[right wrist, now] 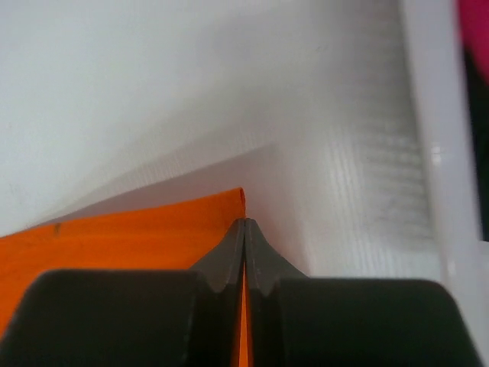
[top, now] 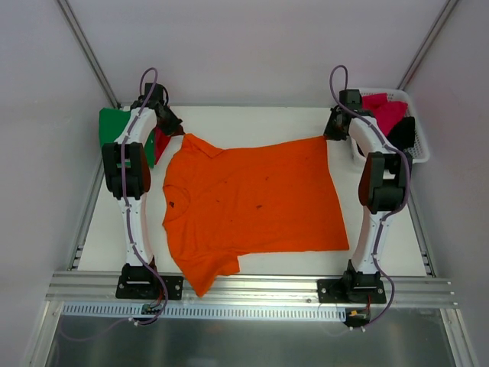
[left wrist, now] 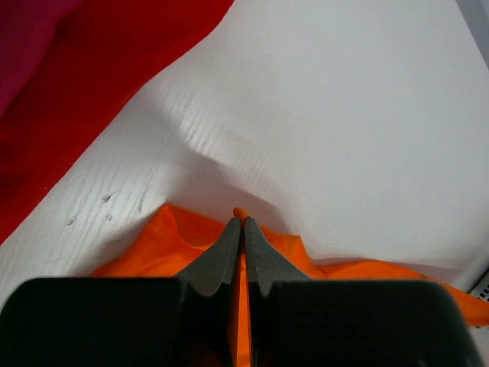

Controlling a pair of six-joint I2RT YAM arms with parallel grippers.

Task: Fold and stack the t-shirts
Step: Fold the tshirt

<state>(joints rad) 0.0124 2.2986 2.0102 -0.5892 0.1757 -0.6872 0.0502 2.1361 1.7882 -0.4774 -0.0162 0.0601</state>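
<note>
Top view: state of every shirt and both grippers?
orange t-shirt: unfolded, spread on the table, two far corners pinched.
left gripper: shut on orange t-shirt.
right gripper: shut on orange t-shirt.
green t-shirt: lying far left, partly behind the left arm.
red t-shirt: beside it, mostly hidden.
pink t-shirt: bunched in the basket.
black t-shirt: in the basket.

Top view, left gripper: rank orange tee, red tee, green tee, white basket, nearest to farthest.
From the left gripper:
1. orange tee: its corner is pinched in the fingers.
2. red tee: right beside the gripper, to its left.
3. green tee: farther out, far left.
4. white basket: far right corner.
</note>
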